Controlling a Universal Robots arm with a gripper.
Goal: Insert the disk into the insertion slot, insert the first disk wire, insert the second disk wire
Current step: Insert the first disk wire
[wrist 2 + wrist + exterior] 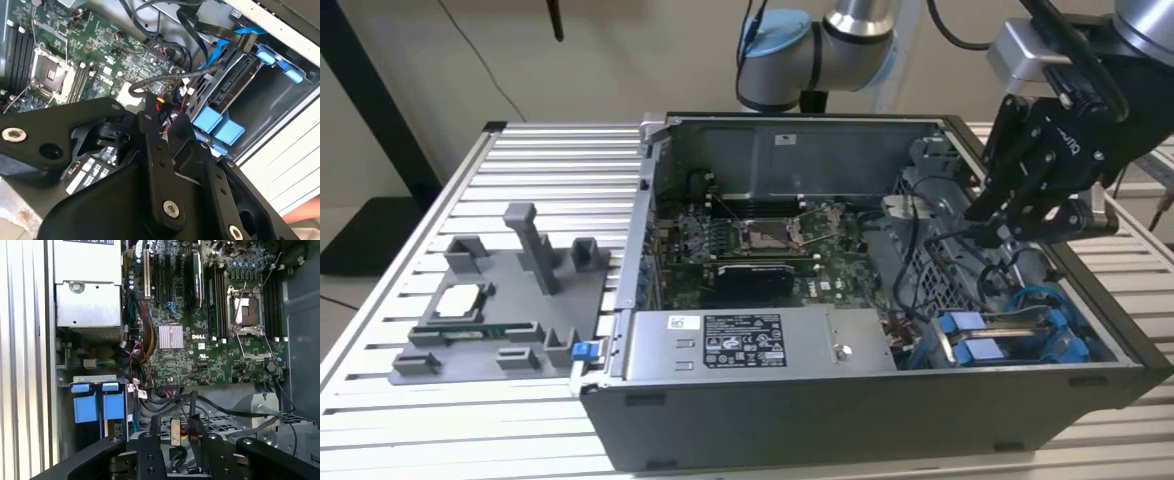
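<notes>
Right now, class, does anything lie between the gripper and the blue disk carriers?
Yes. In the first wrist view, a bundle of loose wires lies between the gripper and the two blue disk carriers.

Printed label (742, 340) on power supply (861, 330)

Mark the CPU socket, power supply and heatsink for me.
CPU socket (246, 310), first wrist view, its centre.
Power supply (743, 341), exterior view, its label.
Heatsink (171, 336), first wrist view, its silver fins.

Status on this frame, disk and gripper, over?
Gripper low by drive cage. Two blue-fronted carriers seated in cage. Black cables right at gripper.
</notes>
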